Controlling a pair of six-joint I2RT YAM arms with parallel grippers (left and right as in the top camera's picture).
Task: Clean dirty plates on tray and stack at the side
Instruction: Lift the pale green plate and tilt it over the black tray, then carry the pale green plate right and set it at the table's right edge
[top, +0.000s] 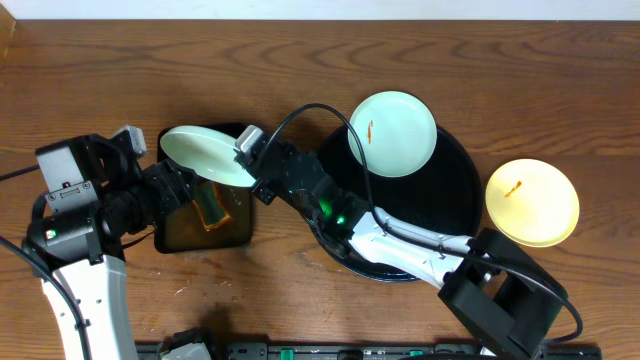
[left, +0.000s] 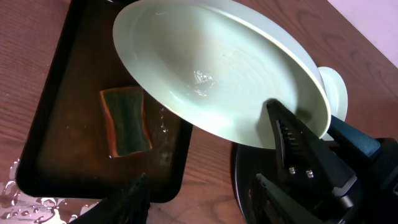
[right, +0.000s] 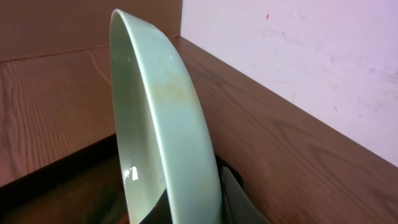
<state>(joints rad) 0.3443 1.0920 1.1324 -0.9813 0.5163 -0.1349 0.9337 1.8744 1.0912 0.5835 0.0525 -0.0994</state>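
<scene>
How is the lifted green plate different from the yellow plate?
The lifted green plate is tilted, held by the right end effector; the yellow plate lies flat on the table. The green plate shows a faint yellow-brown smear on its outside; the yellow plate has an orange one. Both are round.

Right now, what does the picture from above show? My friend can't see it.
The right pincer holds a mint-green plate tilted above a rectangular black tray with a sponge in it. A second green plate, smeared orange, sits on the round black tray; a smeared yellow plate lies on the wooden table beside it.
</scene>
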